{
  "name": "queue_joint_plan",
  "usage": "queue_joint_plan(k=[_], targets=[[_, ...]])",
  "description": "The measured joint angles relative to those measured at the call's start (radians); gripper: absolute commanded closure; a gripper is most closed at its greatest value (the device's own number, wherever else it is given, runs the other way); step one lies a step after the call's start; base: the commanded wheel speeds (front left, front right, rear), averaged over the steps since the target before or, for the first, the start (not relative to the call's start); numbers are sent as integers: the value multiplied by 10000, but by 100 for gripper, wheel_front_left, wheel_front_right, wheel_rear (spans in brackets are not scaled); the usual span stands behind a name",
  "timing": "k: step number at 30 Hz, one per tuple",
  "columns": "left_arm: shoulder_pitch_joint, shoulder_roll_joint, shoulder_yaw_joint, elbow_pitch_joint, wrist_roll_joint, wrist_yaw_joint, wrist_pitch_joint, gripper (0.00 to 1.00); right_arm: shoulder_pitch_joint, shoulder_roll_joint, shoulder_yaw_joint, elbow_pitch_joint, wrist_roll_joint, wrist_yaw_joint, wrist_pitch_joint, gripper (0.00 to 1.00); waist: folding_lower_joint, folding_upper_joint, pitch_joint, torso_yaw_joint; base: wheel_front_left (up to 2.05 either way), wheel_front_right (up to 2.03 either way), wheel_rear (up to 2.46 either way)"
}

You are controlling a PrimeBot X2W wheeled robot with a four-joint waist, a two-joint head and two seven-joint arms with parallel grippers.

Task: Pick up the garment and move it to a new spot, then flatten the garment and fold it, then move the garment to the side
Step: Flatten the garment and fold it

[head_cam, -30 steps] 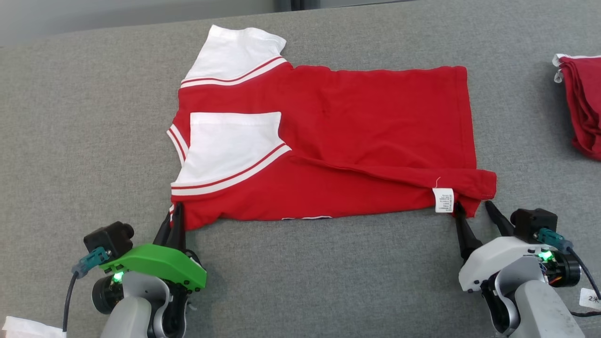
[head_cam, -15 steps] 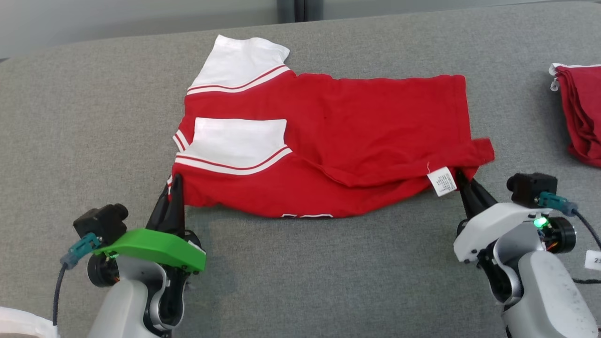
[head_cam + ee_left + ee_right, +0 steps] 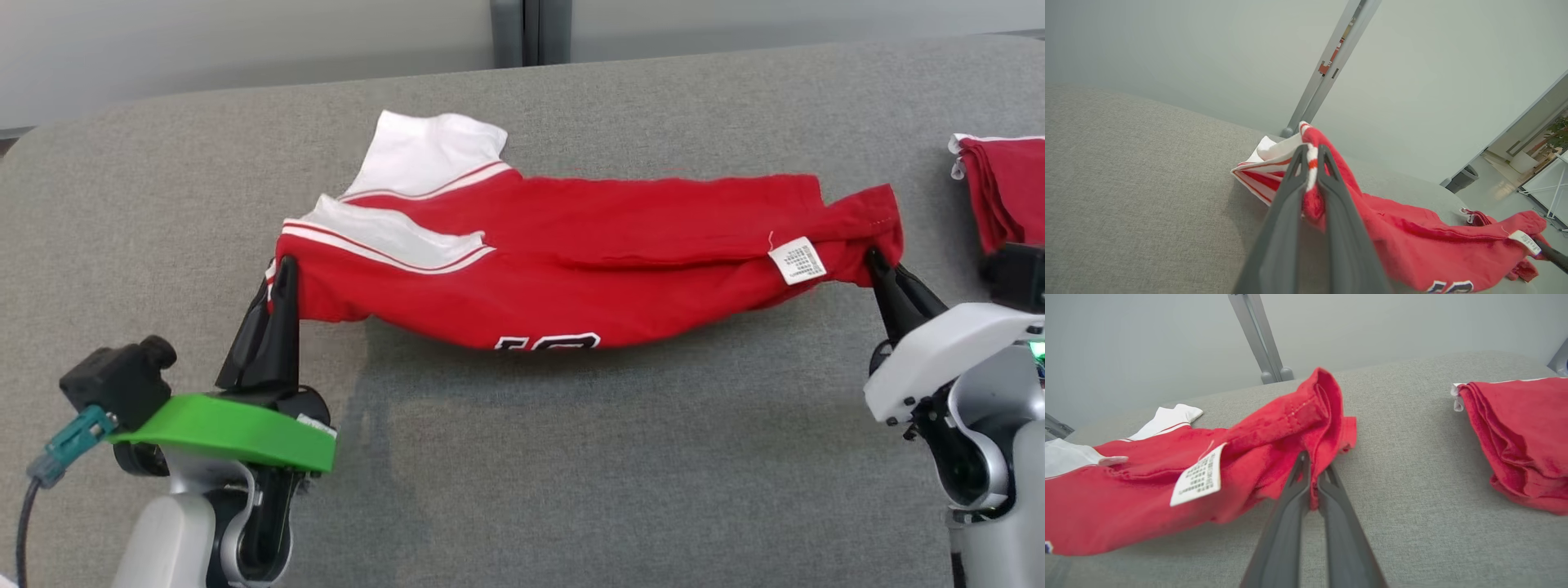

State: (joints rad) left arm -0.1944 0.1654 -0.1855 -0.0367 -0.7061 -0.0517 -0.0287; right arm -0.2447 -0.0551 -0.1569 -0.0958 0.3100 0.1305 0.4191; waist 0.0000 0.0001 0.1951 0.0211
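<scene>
The garment (image 3: 588, 253) is a red shirt with white, red-striped sleeves and a white care label (image 3: 798, 260). Its near edge is lifted off the grey surface and sags in the middle, while the far edge and one white sleeve (image 3: 429, 151) still lie flat. My left gripper (image 3: 282, 265) is shut on the shirt's near left corner (image 3: 1310, 163). At the near right corner, my right gripper (image 3: 873, 261) is shut on the hem (image 3: 1312, 457). The red cloth (image 3: 1412, 237) hangs between the two grippers.
A second folded red garment (image 3: 1000, 192) lies at the right edge of the grey padded surface (image 3: 531, 457), close beside my right arm, and is also in the right wrist view (image 3: 1523, 428). A pale wall with a metal post (image 3: 531, 28) rises behind the surface.
My right gripper closed on the hem. Both grippers then rose and moved away from me, lifting the shirt's near edge, which now sags between them. The head camera tilted up.
</scene>
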Motion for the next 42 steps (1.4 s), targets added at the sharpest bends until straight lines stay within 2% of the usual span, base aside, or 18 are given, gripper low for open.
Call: queue_joint_plan(k=[6,9,11,14,23,24,26,27,28,29,38,42], targets=[[1402,169,309,-2226,-692,431,646,100,1115,-13,-734,-1475,688,0,1329,100,0,0,-145,95,0,0,0],[2236,309,407,-2543,-790,796,949,100,1814,-100,-882,-1630,564,0,1776,100,0,0,-206,158,0,0,0],[2741,464,278,-2343,-623,932,1137,100,2334,-90,-675,-1465,418,0,1990,100,0,0,-227,180,0,0,0],[3244,397,63,-1695,-617,993,1198,100,2814,-40,-416,-984,431,0,1994,100,0,0,-228,184,0,0,0],[3473,437,-196,-86,-324,903,976,100,3146,21,-119,140,192,0,974,99,0,0,-234,129,0,0,0],[3474,437,-180,17,-322,915,976,100,3146,19,-123,209,163,0,872,82,0,0,-242,118,0,0,0],[3475,439,-169,278,-334,932,972,100,3167,25,-88,384,140,0,667,56,0,0,-266,90,0,0,0],[3481,445,-169,366,-334,953,965,80,3174,33,-75,433,142,0,589,0,0,0,-272,77,0,0,0],[3490,458,-188,451,-332,957,966,46,3186,35,-50,481,146,0,493,0,0,0,-278,57,0,0,0],[3491,485,-215,504,-305,957,966,0,3217,33,-23,522,153,0,408,0,0,0,-280,37,0,0,0],[3027,836,-199,272,265,938,581,0,3162,15,-71,117,46,0,-117,0,0,0,-247,-78,0,0,0],[1968,1388,-274,198,757,757,740,0,2712,-150,-104,-489,-48,0,-146,0,0,0,-217,-100,0,0,0]])
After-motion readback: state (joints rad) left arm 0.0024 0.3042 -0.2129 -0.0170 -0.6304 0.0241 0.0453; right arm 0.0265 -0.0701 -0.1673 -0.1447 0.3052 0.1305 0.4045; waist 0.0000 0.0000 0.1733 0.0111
